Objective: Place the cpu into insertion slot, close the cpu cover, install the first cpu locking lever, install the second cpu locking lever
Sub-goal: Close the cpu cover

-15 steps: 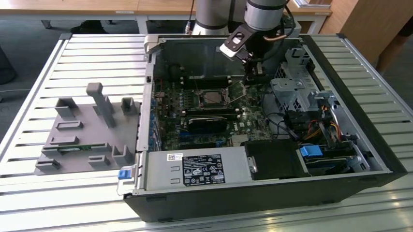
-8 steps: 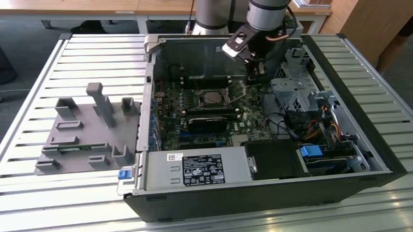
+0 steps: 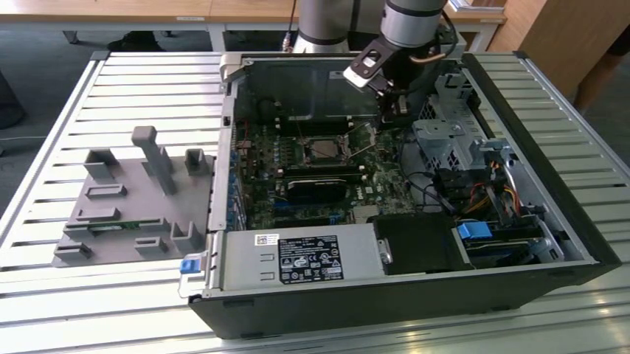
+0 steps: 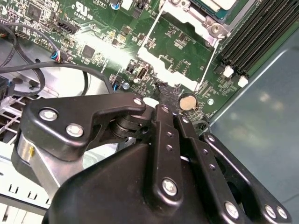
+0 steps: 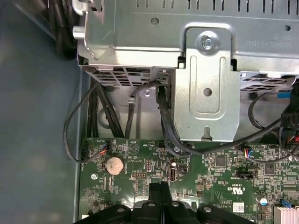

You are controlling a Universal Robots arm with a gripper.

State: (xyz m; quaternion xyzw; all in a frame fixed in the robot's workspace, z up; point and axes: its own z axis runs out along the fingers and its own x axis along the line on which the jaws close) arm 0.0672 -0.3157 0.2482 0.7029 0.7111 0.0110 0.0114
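In the exterior view the insertion slot (image 3: 323, 150) sits mid-board in the open computer case, with the cpu's grey face in its centre and the silver cpu cover (image 3: 303, 140) standing open. The cover's thin frame slants up off the socket's right side. My gripper (image 3: 397, 110) hangs just right of the socket, low over the board, fingers pressed together and holding nothing. In the second wrist view the gripper (image 4: 167, 92) is over the green board a short way from the socket frame (image 4: 187, 23). In the first wrist view the fingertips (image 5: 160, 186) point at the board.
A metal drive cage (image 3: 443, 140) and loose cables (image 5: 163, 121) crowd the gripper's right. Memory slots (image 4: 252, 37) run beside the socket. A coin battery (image 5: 114, 164) lies near the fingertips. A grey parts fixture (image 3: 128, 199) rests on the slatted table, left of the case.
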